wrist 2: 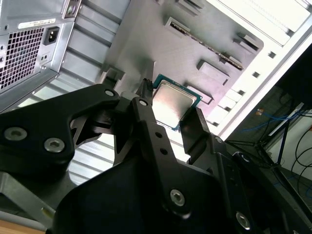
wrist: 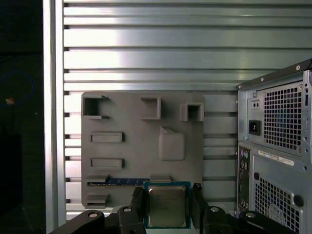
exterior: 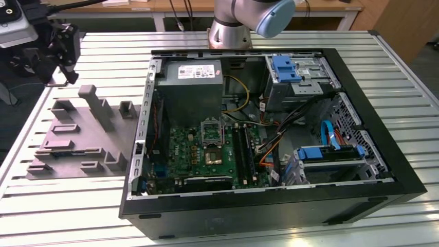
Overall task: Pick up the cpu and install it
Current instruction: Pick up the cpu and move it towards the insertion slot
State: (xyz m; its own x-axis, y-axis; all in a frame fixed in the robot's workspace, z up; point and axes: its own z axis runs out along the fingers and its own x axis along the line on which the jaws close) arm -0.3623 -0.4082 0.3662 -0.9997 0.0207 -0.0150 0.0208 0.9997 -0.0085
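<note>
One cpu (wrist: 167, 207) is clamped by opposite edges in the end effector (wrist: 167, 199), probably to keep it flat for seating. Below the end effector lies a grey fixture tray (wrist: 141, 146); the computer case (wrist: 278, 146) stands to one side of it.
</note>
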